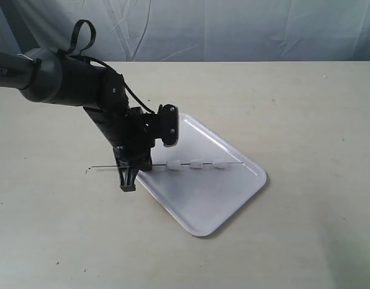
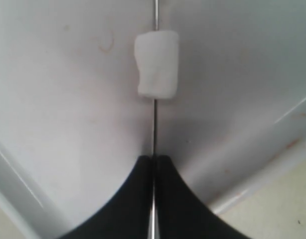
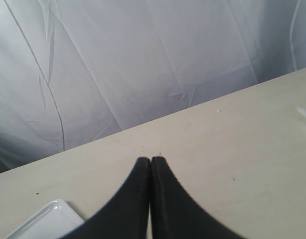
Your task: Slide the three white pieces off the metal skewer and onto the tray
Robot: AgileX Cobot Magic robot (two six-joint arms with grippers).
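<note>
The thin metal skewer [image 1: 103, 169] lies level across the near left edge of the white tray [image 1: 215, 205]. Three white pieces [image 1: 197, 164] are threaded on it in a row above the tray. My left gripper [image 1: 132, 176] is shut on the skewer at the tray's left rim, left of the pieces. In the left wrist view the skewer [image 2: 155, 124] runs out from between the closed tips of the left gripper [image 2: 154, 158] to the nearest white piece [image 2: 157, 64], over the tray [image 2: 68, 99]. My right gripper [image 3: 151, 160] is shut and empty above the table; the exterior view does not show it.
The tray sits askew on a beige table [image 1: 305, 120] with a pale blue cloth backdrop [image 1: 233, 30] behind. A corner of the tray [image 3: 48, 219] shows in the right wrist view. The skewer's free end sticks out left over the table.
</note>
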